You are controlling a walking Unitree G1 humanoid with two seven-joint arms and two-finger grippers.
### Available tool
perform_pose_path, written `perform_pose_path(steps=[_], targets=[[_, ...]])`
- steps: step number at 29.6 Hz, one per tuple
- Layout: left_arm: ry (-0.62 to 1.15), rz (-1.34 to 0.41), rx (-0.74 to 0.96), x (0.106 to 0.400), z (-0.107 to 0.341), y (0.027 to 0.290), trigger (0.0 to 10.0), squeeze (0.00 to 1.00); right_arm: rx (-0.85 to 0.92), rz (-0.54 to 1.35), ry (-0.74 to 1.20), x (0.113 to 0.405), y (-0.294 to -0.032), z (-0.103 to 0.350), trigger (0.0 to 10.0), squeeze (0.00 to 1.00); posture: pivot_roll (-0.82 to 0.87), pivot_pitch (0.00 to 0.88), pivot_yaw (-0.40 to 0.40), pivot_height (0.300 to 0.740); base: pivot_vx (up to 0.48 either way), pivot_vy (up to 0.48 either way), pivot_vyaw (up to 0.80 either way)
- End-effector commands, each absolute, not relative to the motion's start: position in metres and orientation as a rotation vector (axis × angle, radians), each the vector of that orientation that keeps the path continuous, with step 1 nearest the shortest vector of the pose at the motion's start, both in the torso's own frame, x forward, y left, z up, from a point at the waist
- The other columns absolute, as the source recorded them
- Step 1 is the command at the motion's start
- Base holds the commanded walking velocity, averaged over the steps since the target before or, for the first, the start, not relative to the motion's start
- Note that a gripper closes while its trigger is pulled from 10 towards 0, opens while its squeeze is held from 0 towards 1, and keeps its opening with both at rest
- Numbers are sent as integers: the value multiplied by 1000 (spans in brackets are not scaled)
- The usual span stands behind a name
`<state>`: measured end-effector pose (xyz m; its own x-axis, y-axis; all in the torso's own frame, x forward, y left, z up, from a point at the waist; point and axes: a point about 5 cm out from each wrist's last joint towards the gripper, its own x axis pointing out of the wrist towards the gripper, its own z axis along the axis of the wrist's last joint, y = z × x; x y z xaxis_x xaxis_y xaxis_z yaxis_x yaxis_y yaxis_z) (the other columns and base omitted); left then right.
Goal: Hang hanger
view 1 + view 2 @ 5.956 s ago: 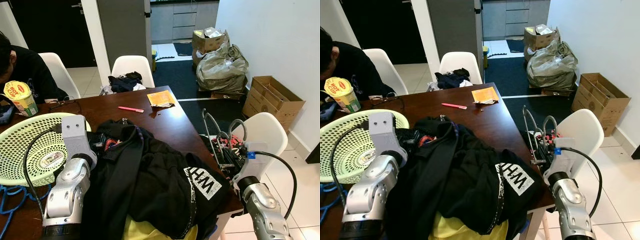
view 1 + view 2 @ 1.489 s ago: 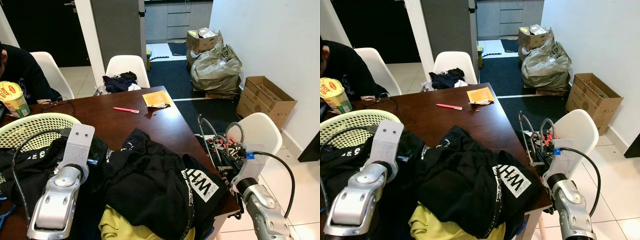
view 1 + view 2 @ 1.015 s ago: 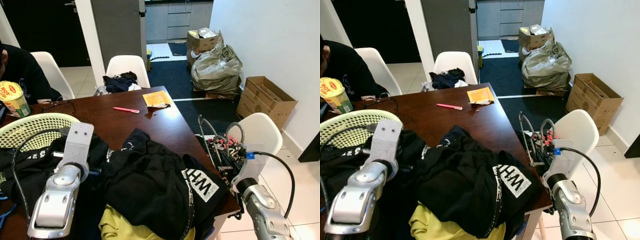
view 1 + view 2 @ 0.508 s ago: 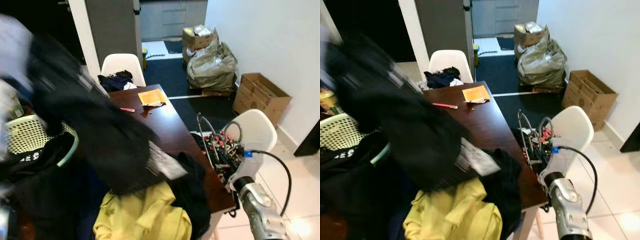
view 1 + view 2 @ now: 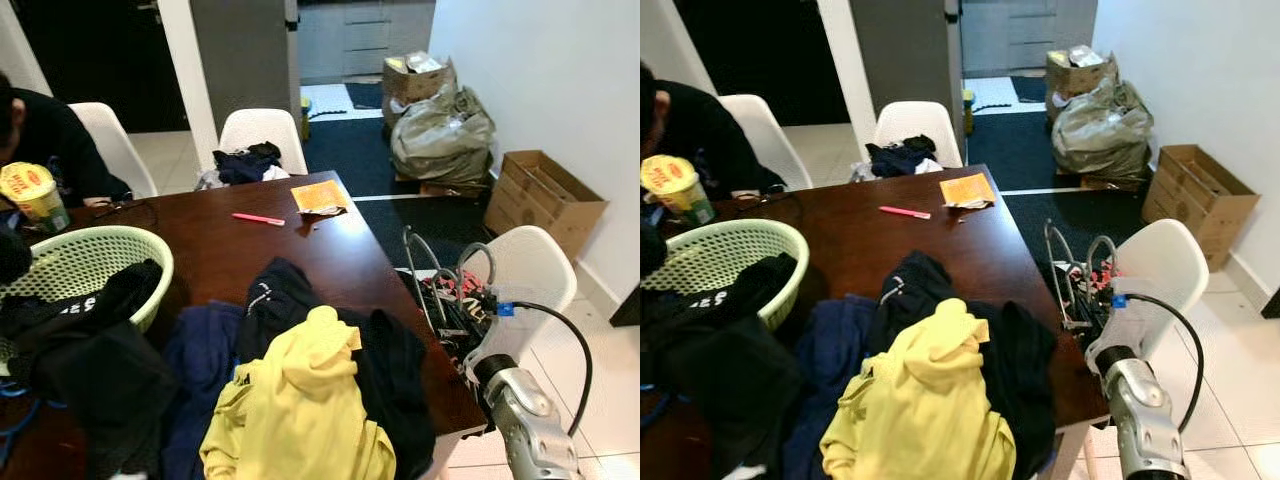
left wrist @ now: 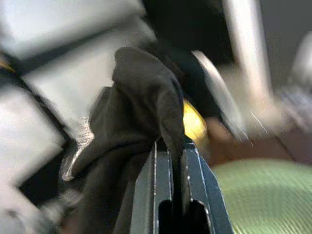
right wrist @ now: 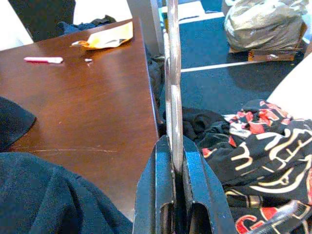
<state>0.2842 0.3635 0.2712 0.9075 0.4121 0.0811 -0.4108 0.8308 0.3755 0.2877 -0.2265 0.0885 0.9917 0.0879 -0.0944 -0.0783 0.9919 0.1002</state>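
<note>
Table [image 5: 300, 255] edge: right pincer [image 7: 176, 158] clamps upright hanger [image 7: 172, 73].

A home dining room: wooden table [image 5: 300, 250], white chairs [image 5: 262, 130], laundry basket [image 5: 85, 262], piled clothes [image 5: 300, 400].

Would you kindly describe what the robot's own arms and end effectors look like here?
The right arm is a silver, rounded metal forearm with a pale wrist block, a small blue tab and a looping black cable. Each end effector has two long, flat black fingers: right end effector, left end effector.
</note>
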Motion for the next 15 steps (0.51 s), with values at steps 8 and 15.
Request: perform_pose_path(steps=[8,15], targets=[[-65,388,338,296,264,347,6745,0,115,108,111,286,-221,86,10000,0,14,1,32,740,0,0,0],[-74,267,339,304,262,321,9922,0,120,106,111,286,-221,86,10000,0,10,7,36,740,0,0,0]])
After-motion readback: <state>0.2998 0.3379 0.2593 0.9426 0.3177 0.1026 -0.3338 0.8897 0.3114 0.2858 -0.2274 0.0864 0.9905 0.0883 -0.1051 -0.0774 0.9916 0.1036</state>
